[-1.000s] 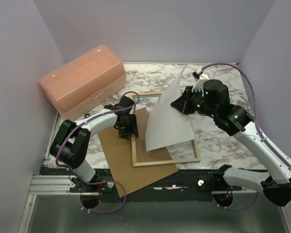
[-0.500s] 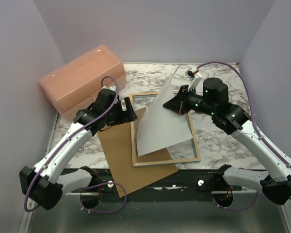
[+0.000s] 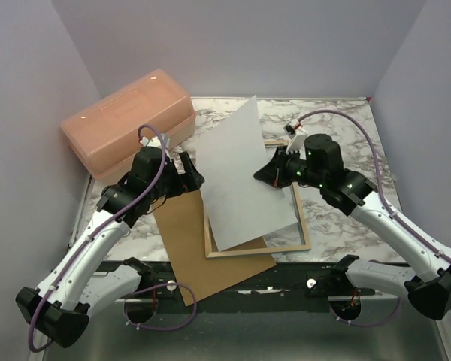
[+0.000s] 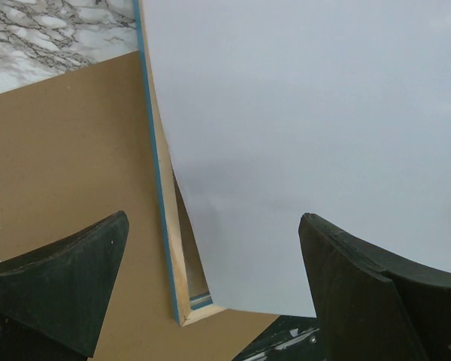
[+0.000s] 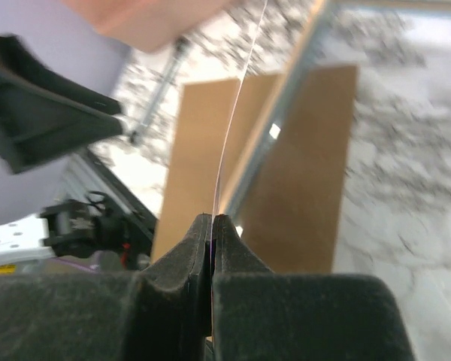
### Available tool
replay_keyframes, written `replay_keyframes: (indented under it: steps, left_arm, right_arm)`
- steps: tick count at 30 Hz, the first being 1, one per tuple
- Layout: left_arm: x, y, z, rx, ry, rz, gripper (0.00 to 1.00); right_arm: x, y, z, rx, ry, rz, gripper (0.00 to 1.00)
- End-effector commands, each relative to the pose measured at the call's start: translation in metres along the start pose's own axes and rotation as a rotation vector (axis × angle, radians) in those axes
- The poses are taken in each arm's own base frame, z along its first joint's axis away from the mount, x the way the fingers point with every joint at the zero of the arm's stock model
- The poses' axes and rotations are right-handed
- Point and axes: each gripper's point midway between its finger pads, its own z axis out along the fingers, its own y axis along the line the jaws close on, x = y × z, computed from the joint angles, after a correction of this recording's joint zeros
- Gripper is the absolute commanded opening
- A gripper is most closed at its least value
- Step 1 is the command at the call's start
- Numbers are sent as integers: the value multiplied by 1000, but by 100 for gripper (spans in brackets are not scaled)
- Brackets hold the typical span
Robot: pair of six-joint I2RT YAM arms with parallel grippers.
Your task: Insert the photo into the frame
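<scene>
The photo [image 3: 240, 180] shows its white reverse and slants over the frame [image 3: 302, 219], its lower edge inside the frame's near left corner. The frame lies pale wood side up on the marble table, its left rail on the brown backing board [image 3: 184, 241]. My right gripper [image 3: 264, 174] is shut on the photo's right edge; in the right wrist view the sheet [image 5: 237, 113] runs edge-on out of the closed gripper [image 5: 212, 218]. My left gripper [image 3: 192, 171] hangs open just left of the photo, touching nothing. The left wrist view has the photo [image 4: 301, 135] and the frame's left rail [image 4: 165, 210] between the spread fingers [image 4: 68, 271].
A translucent orange lidded box [image 3: 128, 124] stands at the back left. The backing board [image 4: 68, 165] reaches over the table's front edge. Grey walls close in the marble table [image 3: 338, 128] on three sides.
My left gripper opened, rose off the backing board and drew back to the left. My right gripper swung the photo leftward and lower over the frame.
</scene>
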Motion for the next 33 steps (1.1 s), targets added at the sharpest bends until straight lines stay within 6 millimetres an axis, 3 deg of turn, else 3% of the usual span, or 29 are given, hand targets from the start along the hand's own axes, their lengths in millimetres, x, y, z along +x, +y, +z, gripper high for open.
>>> replay_keyframes:
  steps: [1,4,8,16,24,33]
  left_arm:
    - [5,9,9,-47,28,-1,98]
    - [8,10,12,-50,44,-1,99]
    - [9,9,13,-45,50,0,99]
    - [11,10,15,-46,59,-5,99]
    - [12,10,17,-49,63,-5,98]
    - [16,7,17,-27,87,3,98]
  right_arm:
    - [44,-63,17,216,88,63,1]
    - [62,-93,18,301,116,105,0]
    - [71,-124,14,371,124,160,1]
    - [82,-153,12,447,132,200,1]
    - [92,-163,16,446,131,229,0]
    - [85,-165,28,424,79,245,0]
